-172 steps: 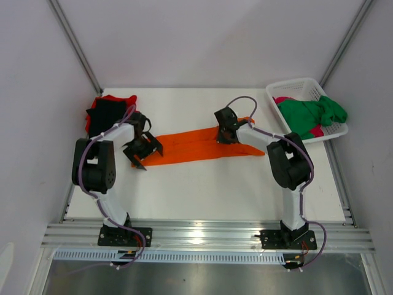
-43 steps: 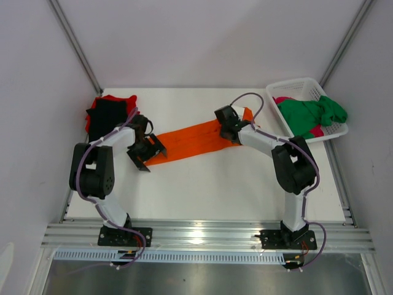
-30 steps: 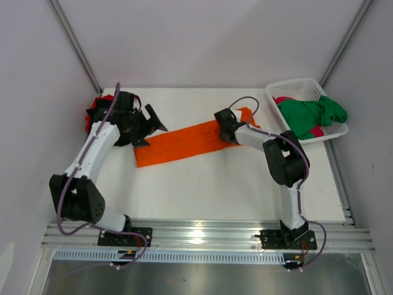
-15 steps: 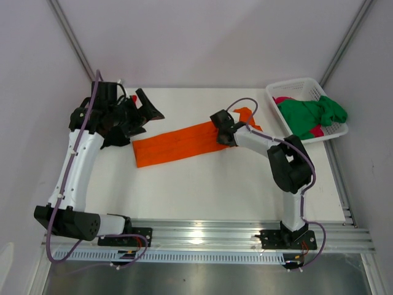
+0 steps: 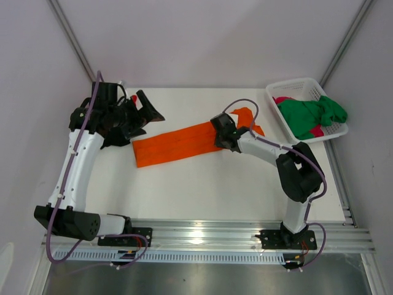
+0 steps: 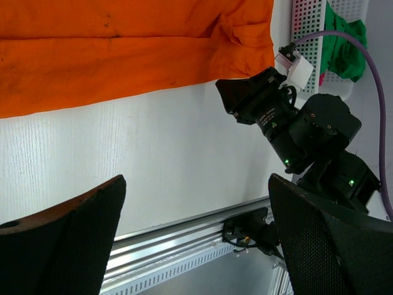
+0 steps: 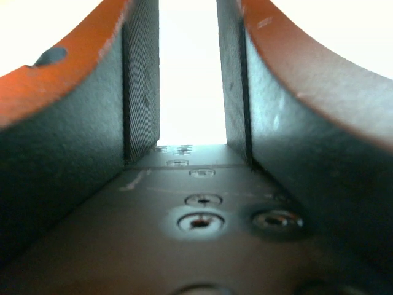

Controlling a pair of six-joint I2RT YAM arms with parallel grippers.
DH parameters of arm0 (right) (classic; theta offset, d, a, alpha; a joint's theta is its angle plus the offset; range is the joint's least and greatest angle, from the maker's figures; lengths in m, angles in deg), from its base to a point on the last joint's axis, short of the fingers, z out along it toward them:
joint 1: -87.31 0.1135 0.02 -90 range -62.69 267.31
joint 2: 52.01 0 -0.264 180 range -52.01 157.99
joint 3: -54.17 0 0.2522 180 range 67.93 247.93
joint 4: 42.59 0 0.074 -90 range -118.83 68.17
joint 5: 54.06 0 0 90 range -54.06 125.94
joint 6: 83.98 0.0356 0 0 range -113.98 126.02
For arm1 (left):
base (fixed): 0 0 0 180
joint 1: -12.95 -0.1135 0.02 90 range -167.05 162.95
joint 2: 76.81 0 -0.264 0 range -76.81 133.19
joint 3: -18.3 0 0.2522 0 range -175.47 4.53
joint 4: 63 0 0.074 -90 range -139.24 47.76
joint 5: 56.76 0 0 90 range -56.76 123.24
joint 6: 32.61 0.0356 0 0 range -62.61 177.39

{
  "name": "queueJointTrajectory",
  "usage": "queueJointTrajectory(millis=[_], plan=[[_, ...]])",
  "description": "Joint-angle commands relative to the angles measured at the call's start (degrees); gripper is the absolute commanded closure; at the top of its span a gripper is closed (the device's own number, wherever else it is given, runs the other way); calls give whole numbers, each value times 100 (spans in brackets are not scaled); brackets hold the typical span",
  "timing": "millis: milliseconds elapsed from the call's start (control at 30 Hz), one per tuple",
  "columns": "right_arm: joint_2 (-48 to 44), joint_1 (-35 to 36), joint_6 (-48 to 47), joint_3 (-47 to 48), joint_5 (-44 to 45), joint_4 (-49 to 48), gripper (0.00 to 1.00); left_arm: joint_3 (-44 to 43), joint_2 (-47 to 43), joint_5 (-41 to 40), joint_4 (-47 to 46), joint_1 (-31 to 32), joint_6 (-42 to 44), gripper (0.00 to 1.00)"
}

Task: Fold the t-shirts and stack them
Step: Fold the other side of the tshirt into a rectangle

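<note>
From above, the orange t-shirt (image 5: 175,143) lies folded into a long narrow strip, slanting across the white tabletop (image 5: 202,184) from near left to far right. The left pincer (image 5: 146,117) hangs above the far left corner, clear of the cloth, its fingers spread wide. The right pincer (image 5: 220,132) sits low at the strip's right end, just above the cloth. A white basket (image 5: 295,86) at the far right corner holds a crumpled green t-shirt (image 5: 313,114) with a magenta t-shirt (image 5: 284,99) showing beneath it. The left wrist camera looks down between its wide-spread fingers (image 6: 61,246) at the orange t-shirt (image 6: 123,49) and the bare tabletop (image 6: 153,160). The right pincer (image 6: 242,98) is at the cloth's edge there, with the basket (image 6: 304,37) and green t-shirt (image 6: 344,49) beyond. In the right wrist view the right pincer (image 7: 187,80) shows a narrow gap between its fingers, filled with white glare. It does not grip the cloth.
</note>
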Motion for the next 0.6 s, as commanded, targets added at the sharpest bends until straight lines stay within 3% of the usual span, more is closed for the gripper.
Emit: queueJointTrajectory(millis=[0,233,467,567], plan=[[-314,17,-406,-181,-904,-1111,65,-41,-16,-7,-84,38,30,0],[72,96,-415,135,-2074,-1762,65,574,-130,-104,-374,38,-67,1],[1065,289,-249,1382,-3735,-1921,64,856,-25,-122,-436,38,-85,1],[1705,421,41,1884,-4062,-2009,64,821,-95,-244,-409,38,-41,1]])
